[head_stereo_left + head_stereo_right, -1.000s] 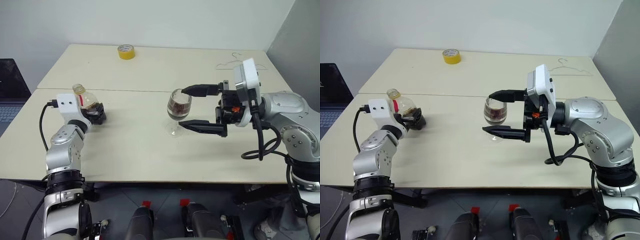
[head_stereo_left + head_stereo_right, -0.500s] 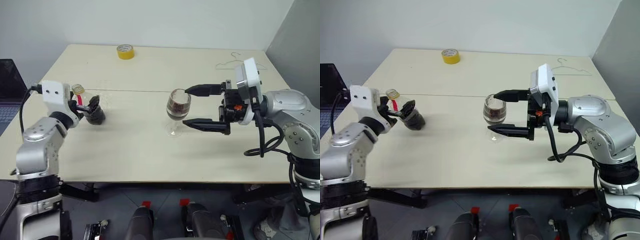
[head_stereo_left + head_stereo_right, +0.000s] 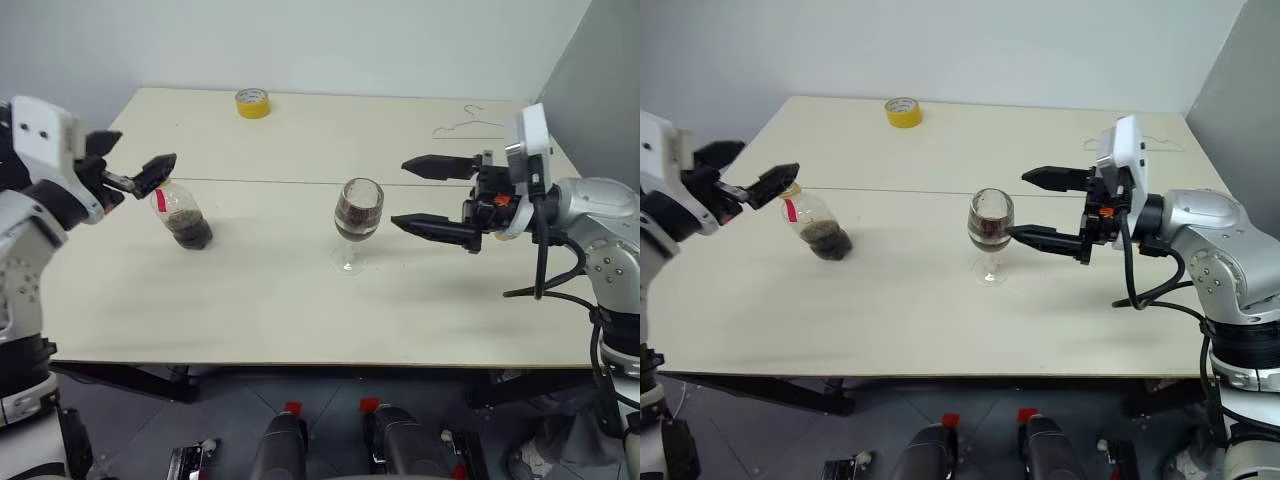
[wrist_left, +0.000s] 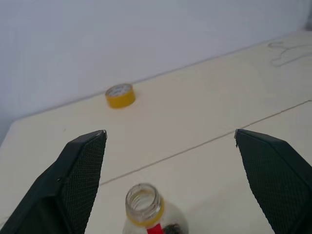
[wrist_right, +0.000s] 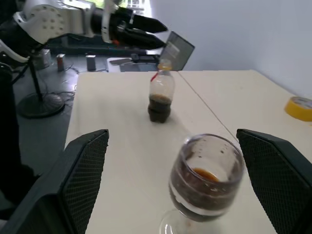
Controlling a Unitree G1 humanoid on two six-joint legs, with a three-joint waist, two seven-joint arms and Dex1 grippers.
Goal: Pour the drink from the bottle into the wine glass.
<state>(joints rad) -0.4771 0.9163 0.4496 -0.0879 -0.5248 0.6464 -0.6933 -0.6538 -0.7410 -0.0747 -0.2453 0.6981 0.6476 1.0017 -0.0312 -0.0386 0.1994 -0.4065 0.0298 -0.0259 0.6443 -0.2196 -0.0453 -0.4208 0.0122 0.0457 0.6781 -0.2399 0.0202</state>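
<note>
The bottle [image 3: 184, 215] stands upright and uncapped on the left half of the table [image 3: 250, 310], with a little dark drink [image 3: 190, 232] at its bottom. My left gripper [image 3: 146, 150] hangs open above and to the left of it, clear of the neck; the left wrist view looks down on the open bottle [image 4: 145, 210] between the spread fingers. The wine glass [image 3: 358, 214] stands mid-table, its bowl about half full of dark drink [image 5: 204, 187]. My right gripper [image 3: 398, 192] is open, level, just right of the glass and not touching it.
A yellow tape roll [image 3: 252, 102] lies at the far edge of the table, and a wire hanger [image 3: 468, 125] at the far right. A seam runs across the table behind the bottle and glass. A laptop [image 5: 178, 46] sits beyond the table's left side.
My left gripper let go of the bottle and rose up and to the left; the bottle now stands free. My right gripper drew back to the right from around the glass.
</note>
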